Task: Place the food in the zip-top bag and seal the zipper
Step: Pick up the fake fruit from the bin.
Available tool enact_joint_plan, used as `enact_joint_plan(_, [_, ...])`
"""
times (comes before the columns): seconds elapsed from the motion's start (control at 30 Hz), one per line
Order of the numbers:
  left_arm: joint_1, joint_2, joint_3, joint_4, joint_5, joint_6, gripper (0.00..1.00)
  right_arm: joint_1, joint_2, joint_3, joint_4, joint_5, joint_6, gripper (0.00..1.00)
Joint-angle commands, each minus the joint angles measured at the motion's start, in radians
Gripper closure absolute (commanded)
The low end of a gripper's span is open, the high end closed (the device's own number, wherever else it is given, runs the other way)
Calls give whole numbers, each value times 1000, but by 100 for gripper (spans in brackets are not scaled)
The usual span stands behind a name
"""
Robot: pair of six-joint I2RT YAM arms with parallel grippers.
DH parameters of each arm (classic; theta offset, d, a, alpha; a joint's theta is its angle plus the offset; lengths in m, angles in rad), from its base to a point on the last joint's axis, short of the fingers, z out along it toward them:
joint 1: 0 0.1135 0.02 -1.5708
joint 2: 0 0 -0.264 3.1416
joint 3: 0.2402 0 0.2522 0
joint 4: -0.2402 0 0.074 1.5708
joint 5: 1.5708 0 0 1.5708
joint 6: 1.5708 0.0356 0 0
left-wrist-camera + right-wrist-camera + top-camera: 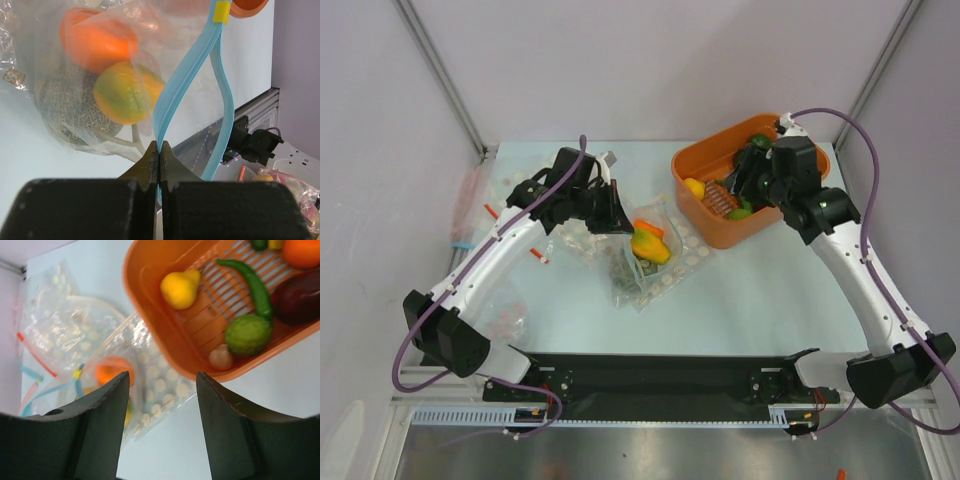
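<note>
A: Need state of left gripper (160,150), fast.
B: Clamped tight on the zipper (187,70), one lip only. Likely done to hold the mouth of the zip-top bag (632,285) up and parted for loading.
A: And right gripper (162,385)?
B: Partly open, nothing between the fingers, hovering over the orange basket (150,305). Probably lining up on more food, maybe the lemon (180,287).
A: Location of the bag?
B: Mid-table, just beside the basket, lying partly on a dotted bag (692,255). Already loaded with an orange (95,42), mango (127,92), bumpy ball (65,110).
A: Orientation?
B: Long axis roughly far-to-near in the top view. Mouth at the near right, bottom toward the far left. Zipper running from the pinch out to a yellow tab (221,12). Not sealed.
</note>
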Motion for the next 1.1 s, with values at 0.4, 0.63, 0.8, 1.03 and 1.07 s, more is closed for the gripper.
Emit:
enact_joint_plan(0.4, [-5, -45, 36, 18, 1, 16, 100, -230, 330, 120, 41, 119, -106, 35])
enact_joint_plan(0.63, [-6, -34, 48, 24, 4, 22, 100, -279, 586, 361, -43, 173, -109, 12])
enact_joint_plan(0.8, [-5, -25, 51, 37, 14, 19, 100, -290, 724, 508, -77, 274, -105, 0])
enact_joint_plan(1.03, [-5, -24, 59, 52, 14, 25, 100, -317, 865, 594, -73, 336, -19, 2])
enact_joint_plan(1.07, [-5, -24, 57, 58, 16, 26, 100, -322, 875, 588, -62, 327, -3, 2])
